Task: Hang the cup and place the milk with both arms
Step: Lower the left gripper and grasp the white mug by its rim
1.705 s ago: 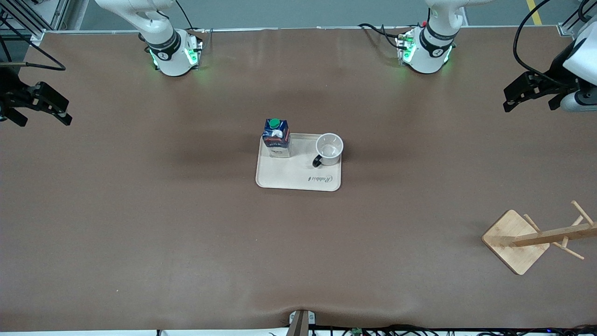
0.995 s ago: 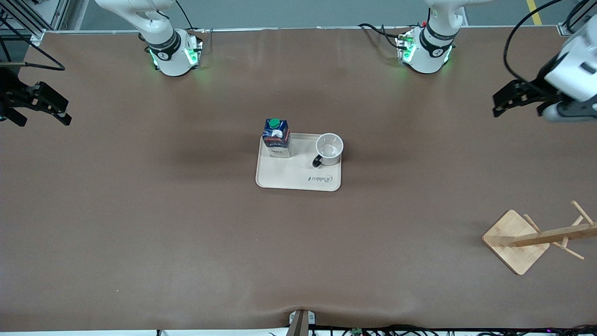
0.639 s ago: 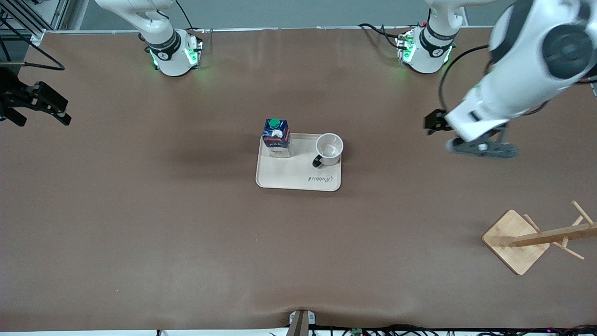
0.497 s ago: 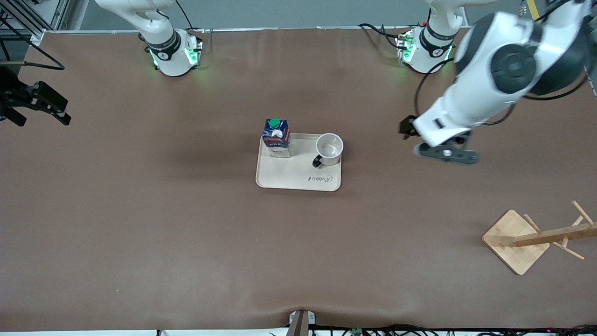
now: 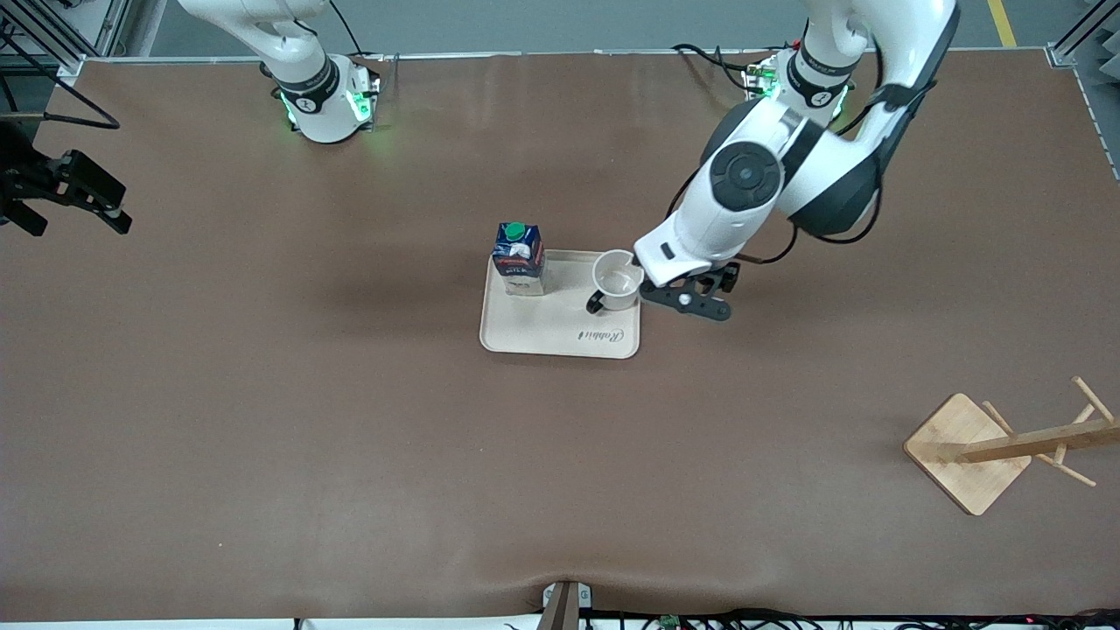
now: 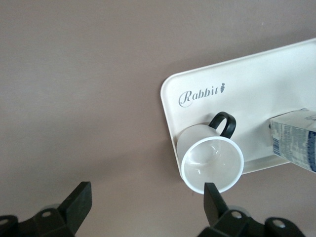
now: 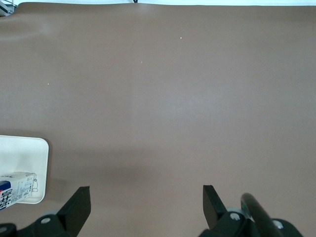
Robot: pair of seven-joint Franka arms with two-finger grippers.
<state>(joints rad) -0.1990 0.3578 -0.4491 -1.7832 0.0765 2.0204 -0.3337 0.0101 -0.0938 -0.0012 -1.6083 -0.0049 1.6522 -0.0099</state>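
The cup (image 5: 617,278) stands upright on a cream tray (image 5: 551,328), its black handle toward the front camera. The milk (image 5: 518,258) stands on the same tray, toward the right arm's end. My left gripper (image 5: 687,293) is open and empty, up over the table by the tray's edge at the left arm's end. In the left wrist view the cup (image 6: 211,163) sits by one fingertip (image 6: 211,195) of my left gripper (image 6: 146,197), and the milk (image 6: 294,138) shows at the edge. My right gripper (image 5: 79,214) waits open at the right arm's end; its wrist view (image 7: 145,197) shows only bare table between its fingers.
A wooden cup rack (image 5: 971,451) with pegs stands near the front camera at the left arm's end. The tray's corner (image 7: 29,153) and the milk (image 7: 15,190) show at the edge of the right wrist view. Brown table mat lies all round.
My left arm has swung in from the left arm's end of the table to beside the cup at the tray. The right arm, the cup and the milk have not moved.
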